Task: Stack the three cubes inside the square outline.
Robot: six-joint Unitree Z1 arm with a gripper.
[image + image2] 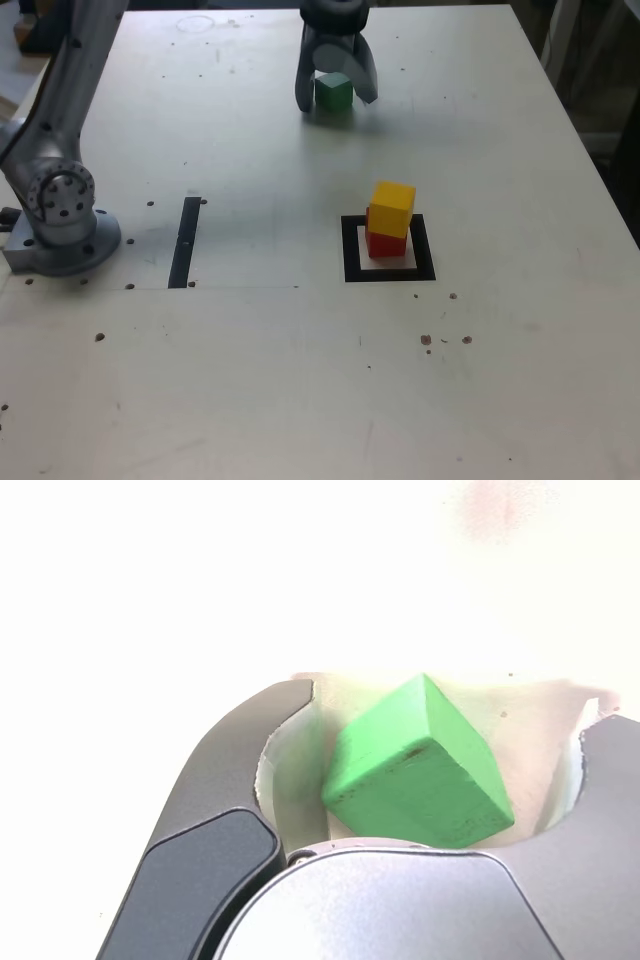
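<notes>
Green cube [334,92], yellow cube [393,207] on red cube [384,243], black square outline [350,252] with pale centre, grey gripper [336,96], black tape strip [184,242], off-white speckled table [300,380].

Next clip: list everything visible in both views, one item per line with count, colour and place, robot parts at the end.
green cube: one, green, on the table at the far side in the exterior view, between the claw's jaws; fills the middle of the wrist view
yellow cube: one, yellow, on top of the red cube, turned slightly askew
red cube: one, red, inside the square outline
square outline: one, black tape with pale centre, right of middle in the exterior view
tape strip: one, black, straight, towards the exterior view's left
table: one, pale, with small dark specks
arm base: one, grey, at the exterior view's left edge
claw: one, dark grey, jaws straddling the green cube, not yet clamped
</notes>
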